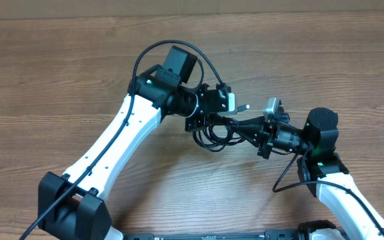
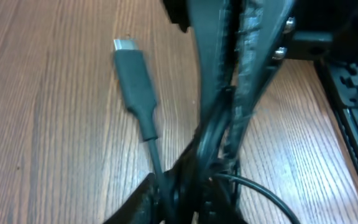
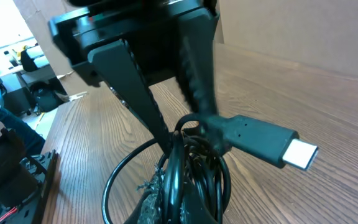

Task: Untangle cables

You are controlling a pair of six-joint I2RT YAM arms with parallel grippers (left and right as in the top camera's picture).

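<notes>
**Black cables pinched between both grippers at mid-table**

You are looking at a brown wood-grain table (image 1: 59, 67) with both arms reaching towards its middle. Your white-and-black left arm (image 1: 122, 133) comes in from the near left corner. Your white-and-black right arm (image 1: 342, 193) comes in from the near right. The two meet tip to tip.

Your left gripper (image 3: 179, 124) has its long black fingers drawn into a narrow V, closing on a bundle of cables. Your right gripper (image 2: 222, 134) faces it, jaws squeezed together on the same bundle.

That bundle is the tangle of thin black cables (image 1: 212, 137). It sits right where the two grippers meet, and its loose loops spill out on the side nearer the arm bases. You cannot tell from these views whether those loops rest on the wood or hang just above it.

One flat dark-grey plug with a silver metal tip (image 2: 134, 74) sticks out sideways from the knot, clear of all the fingers.
</notes>
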